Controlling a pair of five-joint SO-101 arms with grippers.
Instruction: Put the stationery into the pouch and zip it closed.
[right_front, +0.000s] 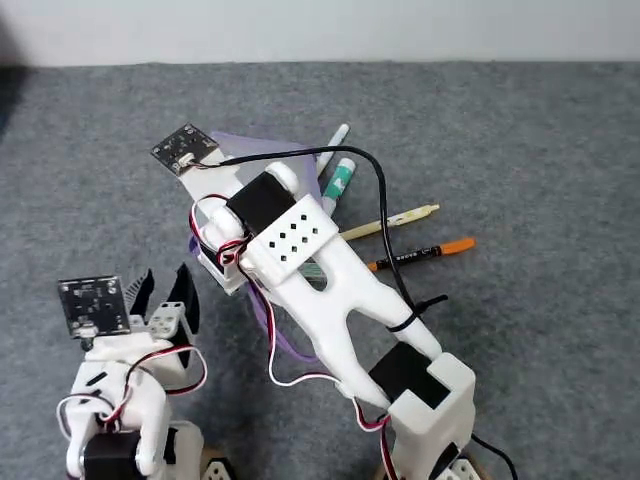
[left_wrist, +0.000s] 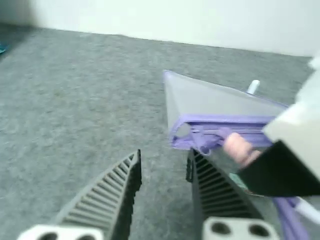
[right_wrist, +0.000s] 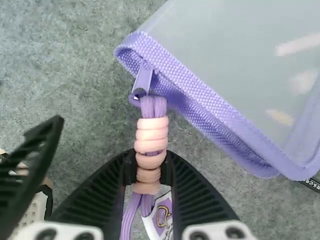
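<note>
Where the slider (right_wrist: 142, 82) sits: right tool (right_wrist: 150, 161) clamps the pull cord (right_wrist: 151, 132) at the pouch (right_wrist: 240, 60) corner.
Left tool (left_wrist: 162, 167): spread apart, near that pouch corner, over table (left_wrist: 75, 100).

Frosted translucent plastic pouch (right_wrist: 240, 60) with woven purple cloth zip edging (right_wrist: 200, 95), on matt, rough grey felt-like table covering (right_wrist: 60, 55).

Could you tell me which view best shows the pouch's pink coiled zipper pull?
Right wrist view: the pink coiled zipper pull sits close and whole, clamped between black jaws. The left wrist view catches a small pink part; in the high view a white arm covers it.
</note>
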